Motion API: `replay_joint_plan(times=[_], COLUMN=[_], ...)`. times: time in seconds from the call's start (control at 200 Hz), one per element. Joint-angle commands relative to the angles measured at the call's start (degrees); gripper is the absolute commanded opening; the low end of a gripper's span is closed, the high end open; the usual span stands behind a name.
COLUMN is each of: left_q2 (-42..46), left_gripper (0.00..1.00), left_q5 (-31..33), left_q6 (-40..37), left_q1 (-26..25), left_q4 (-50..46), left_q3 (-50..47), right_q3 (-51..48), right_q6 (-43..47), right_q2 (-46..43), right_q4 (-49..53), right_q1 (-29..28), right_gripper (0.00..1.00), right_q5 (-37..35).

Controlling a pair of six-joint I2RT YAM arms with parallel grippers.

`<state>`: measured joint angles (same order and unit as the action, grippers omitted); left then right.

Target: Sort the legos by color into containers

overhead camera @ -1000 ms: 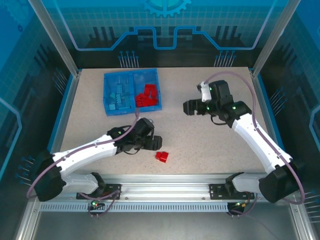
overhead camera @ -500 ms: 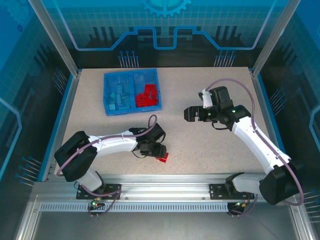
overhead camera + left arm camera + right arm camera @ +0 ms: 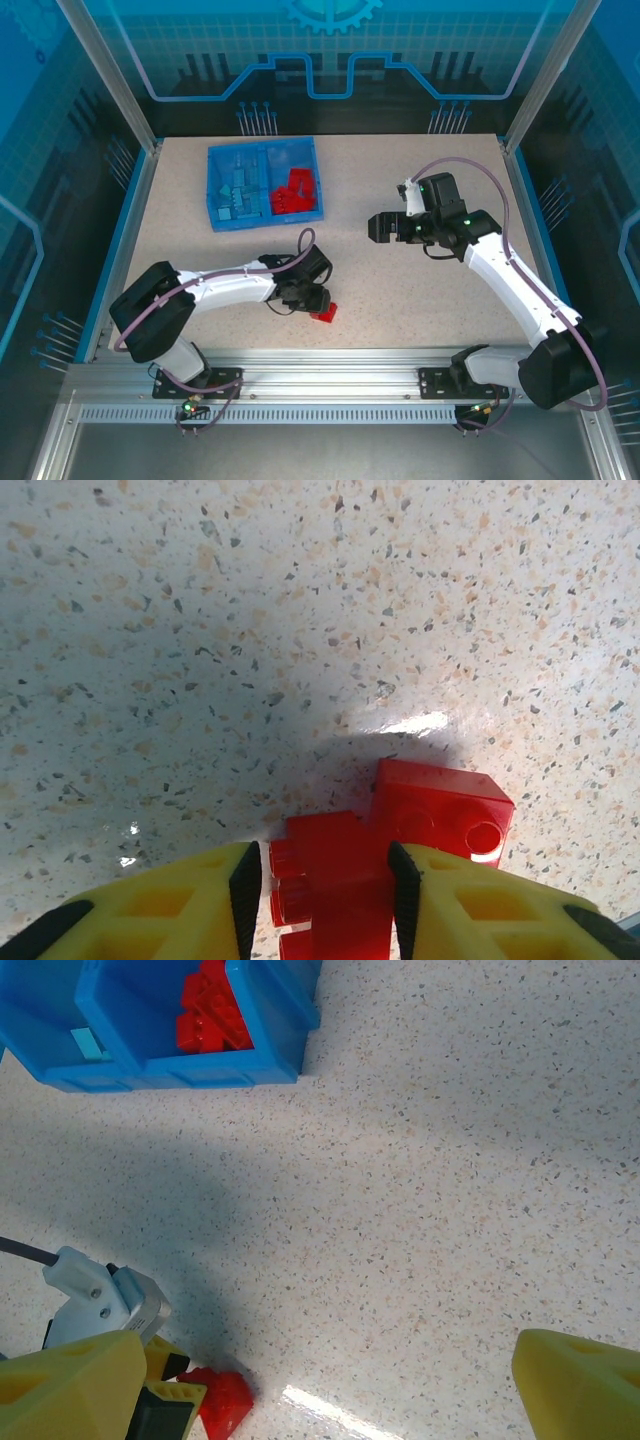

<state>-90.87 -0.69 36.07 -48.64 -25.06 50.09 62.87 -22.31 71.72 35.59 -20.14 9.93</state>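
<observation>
Two red legos (image 3: pixel 324 312) lie touching near the table's front edge. In the left wrist view one red lego (image 3: pixel 335 885) lies on its side, studs to the left, between my left gripper's (image 3: pixel 320 880) yellow fingers, whose black pads are closing on its sides. The second red lego (image 3: pixel 445 815) sits just beyond the right finger. My left gripper (image 3: pixel 317 301) is low on the table. My right gripper (image 3: pixel 372 228) hovers open and empty at mid-table, its fingers (image 3: pixel 70 1385) wide apart. The blue tray (image 3: pixel 262 148) holds light blue legos (image 3: pixel 235 190) left and red legos (image 3: pixel 293 192) right.
The tray (image 3: pixel 270 1030) stands at the back left, its red compartment nearest my right arm. Metal frame posts and blue panels wall the table on three sides. Speckled tabletop lies open between the tray and both grippers. The aluminium rail with the arm bases runs along the front edge.
A second ago my left gripper was above the red legos; it swung down onto them and is now closing. My right gripper dropped slightly toward the front.
</observation>
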Motion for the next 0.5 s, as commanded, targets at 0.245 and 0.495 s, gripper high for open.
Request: replay_joint_plan(times=[0.245,0.495], left_q2=[2.49,0.66], left_gripper=[0.41,0.3], left_q5=[-1.48,2.6], left_q6=[-0.91,0.23], left_q1=[-0.31,-0.77], left_q4=[-0.82,-1.44], left_q3=[-3.7,-2.88], right_q3=[1.11,1.55], right_q6=[-0.8,0.64], right_q2=[1.91,2.33], right_q4=[1.34,1.55], right_q1=[0.28,-1.11], right_gripper=[0.95,0.95], right_q5=[1.31,3.24])
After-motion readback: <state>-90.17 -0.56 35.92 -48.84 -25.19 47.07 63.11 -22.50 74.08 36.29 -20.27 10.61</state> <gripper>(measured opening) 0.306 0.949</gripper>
